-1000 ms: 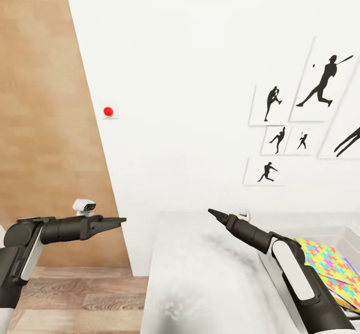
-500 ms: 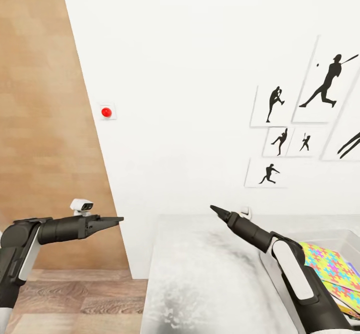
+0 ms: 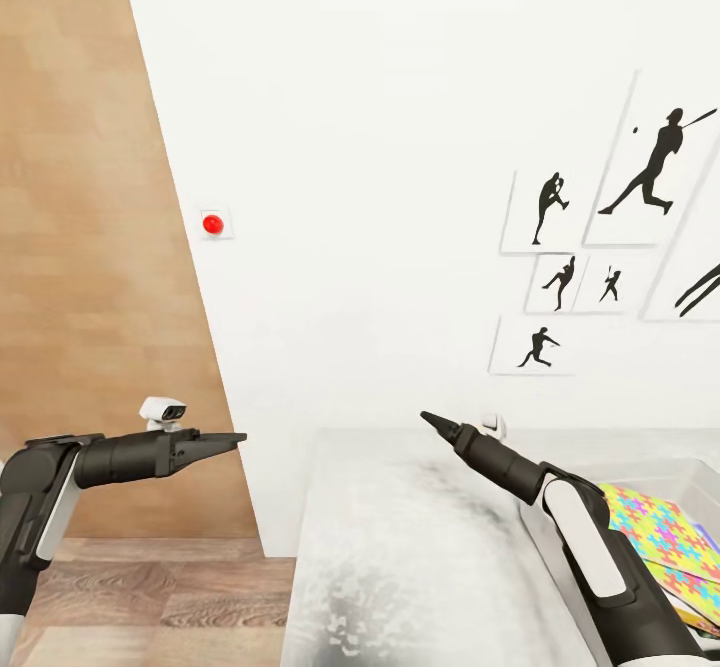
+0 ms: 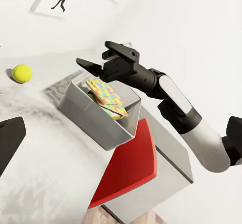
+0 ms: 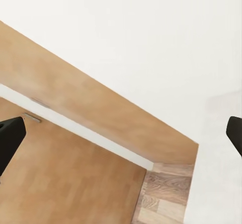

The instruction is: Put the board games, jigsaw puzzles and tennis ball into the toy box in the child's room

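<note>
The robot stood at the near end of the table (image 3: 400,547), whose light grey top ran away toward a white wall hung with black silhouette prints of baseball players (image 3: 640,162). Both arms were held out level, well clear of the surface.

The left gripper (image 3: 232,440) reached forward over the wooden floor (image 3: 150,587), left of the table's edge and in front of a wooden door (image 3: 90,247). In the head view its fingers looked drawn together to a point, yet its own camera showed a dark fingertip at each edge with a wide gap between them, so the gripper was open; it held nothing.

The right gripper (image 3: 428,418) hung above the middle of the tabletop, pointing toward the far wall. Its two fingertips (image 5: 10,138) sat at opposite edges of the right wrist view with bare space between them, so the fingers were spread and empty.

The toy box (image 3: 690,472) stood on the table at the right, just beside the right forearm. Jigsaw puzzles (image 3: 660,532) in yellow, blue, pink and green lay inside it; the left wrist view showed them (image 4: 106,98) propped against the bin's wall (image 4: 85,113). The tennis ball (image 4: 22,73) rested on the tabletop beyond the box, apart from it. A red chair (image 4: 131,166) stood pushed up against the table.
</note>
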### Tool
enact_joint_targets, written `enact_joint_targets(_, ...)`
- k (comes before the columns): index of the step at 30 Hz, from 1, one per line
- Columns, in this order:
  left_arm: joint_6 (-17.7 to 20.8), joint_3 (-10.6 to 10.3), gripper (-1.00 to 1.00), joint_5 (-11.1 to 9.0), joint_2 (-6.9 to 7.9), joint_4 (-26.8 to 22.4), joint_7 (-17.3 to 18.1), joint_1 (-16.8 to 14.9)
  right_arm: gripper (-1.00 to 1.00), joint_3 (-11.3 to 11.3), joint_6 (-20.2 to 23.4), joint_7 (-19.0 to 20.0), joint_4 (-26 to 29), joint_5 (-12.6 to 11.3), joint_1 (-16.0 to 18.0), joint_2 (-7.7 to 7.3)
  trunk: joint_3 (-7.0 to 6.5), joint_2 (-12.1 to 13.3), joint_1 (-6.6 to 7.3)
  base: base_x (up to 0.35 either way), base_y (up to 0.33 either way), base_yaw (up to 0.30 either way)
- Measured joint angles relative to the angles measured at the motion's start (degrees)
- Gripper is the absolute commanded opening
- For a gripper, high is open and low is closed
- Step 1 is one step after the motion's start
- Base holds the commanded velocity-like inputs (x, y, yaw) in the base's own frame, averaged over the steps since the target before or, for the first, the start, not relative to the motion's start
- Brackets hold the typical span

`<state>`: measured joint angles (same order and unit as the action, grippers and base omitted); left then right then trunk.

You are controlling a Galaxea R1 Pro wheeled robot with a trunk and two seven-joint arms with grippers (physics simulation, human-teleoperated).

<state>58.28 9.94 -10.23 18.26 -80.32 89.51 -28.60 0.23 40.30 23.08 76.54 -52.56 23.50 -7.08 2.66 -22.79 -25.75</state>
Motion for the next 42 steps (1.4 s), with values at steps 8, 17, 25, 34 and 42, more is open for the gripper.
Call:
enact_joint_targets(8, 0.0, 0.0, 1.00, 0.0, 0.03, 0.0, 0.0, 0.0, 1.00, -0.8, 0.0, -2.5, 0.1, -0.1, 0.0, -0.02, 0.00, 0.0, 0.00, 0.000, 0.000, 0.000)
enact_joint_targets(17, 0.0, 0.0, 1.00, 0.0, -0.07, 0.1, -0.1, 0.0, 1.00, -1.1, 0.5, -13.6, 0.1, -0.2, -0.1, 0.01, 0.00, 0.0, 0.00, 0.000, 0.000, 0.000)
enact_joint_targets(25, 0.0, -0.1, 1.00, 0.0, -0.09, 0.1, -0.1, 0.0, 1.00, -1.1, 1.2, -15.5, 0.1, -0.4, 0.6, -0.59, 0.00, 0.0, 0.00, 0.000, 0.000, 0.000)
enact_joint_targets(34, -0.2, -0.1, 1.00, 0.0, -0.09, 0.1, -0.1, 0.0, 1.00, -1.2, 5.5, -22.3, 0.1, -0.3, 3.5, -0.82, 0.00, 0.0, 0.00, 0.000, 0.000, 0.000)
enact_joint_targets(42, -0.3, 0.0, 1.00, 0.0, -0.09, 0.1, -0.1, 0.0, 1.00, -1.2, 7.8, -26.2, -0.4, 0.2, 7.0, -0.90, 0.00, 0.0, 0.00, 0.000, 0.000, 0.000)
